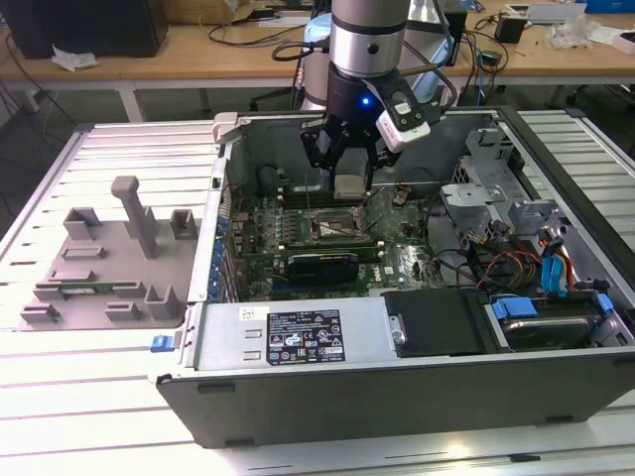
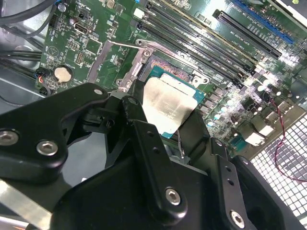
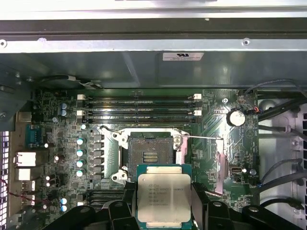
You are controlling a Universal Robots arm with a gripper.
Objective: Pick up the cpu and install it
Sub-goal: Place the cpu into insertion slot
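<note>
My gripper (image 1: 351,186) hangs inside the open computer case (image 1: 298,342), shut on the cpu (image 1: 351,186), a thin silver square with a greenish edge. In the first wrist view the cpu (image 3: 163,197) sits flat between the black fingers (image 3: 117,211), a little short of the open socket (image 3: 150,155) on the green motherboard (image 3: 211,143). In the second wrist view the cpu (image 2: 168,103) hovers above the socket (image 2: 170,67), whose frame is lifted open. In the exterior view the socket (image 1: 335,228) lies just below the held chip.
A long black card (image 1: 319,265) lies in front of the socket. Memory slots (image 3: 139,108) run behind it. Cables and drive bays (image 1: 536,258) fill the case on the exterior view's right. A grey fixture tray (image 1: 109,263) lies on the table on that view's left.
</note>
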